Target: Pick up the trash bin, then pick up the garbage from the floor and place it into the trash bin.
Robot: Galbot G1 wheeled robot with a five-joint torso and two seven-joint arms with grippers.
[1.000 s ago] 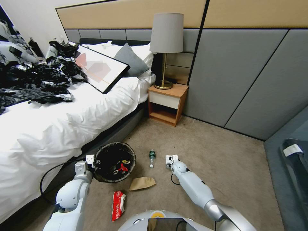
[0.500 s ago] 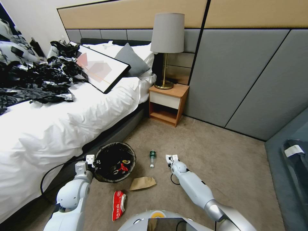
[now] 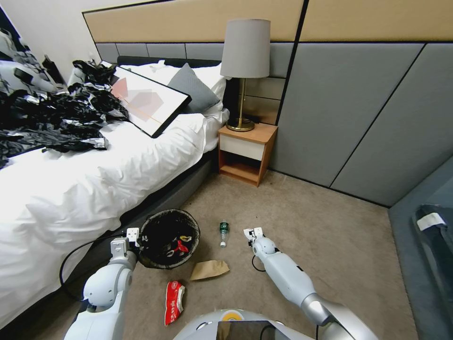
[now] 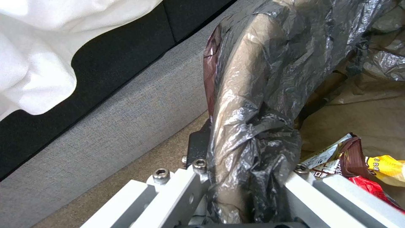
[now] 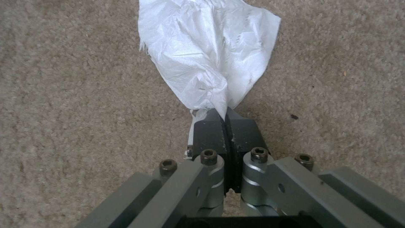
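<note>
Right wrist view: the right gripper (image 5: 226, 122) has its pads pressed together on one corner of a white paper scrap (image 5: 208, 53), low over the carpet (image 5: 63, 95). The left gripper (image 4: 246, 190) is clamped over the lined rim of the trash bin (image 3: 168, 238), which sits beside the bed (image 3: 94, 179). From the bin, the scrap lies past a small bottle (image 3: 223, 232). Judgement: the pinch is thin; lift straight up, carry slowly, and part the pads only above the bin's mouth.
</note>
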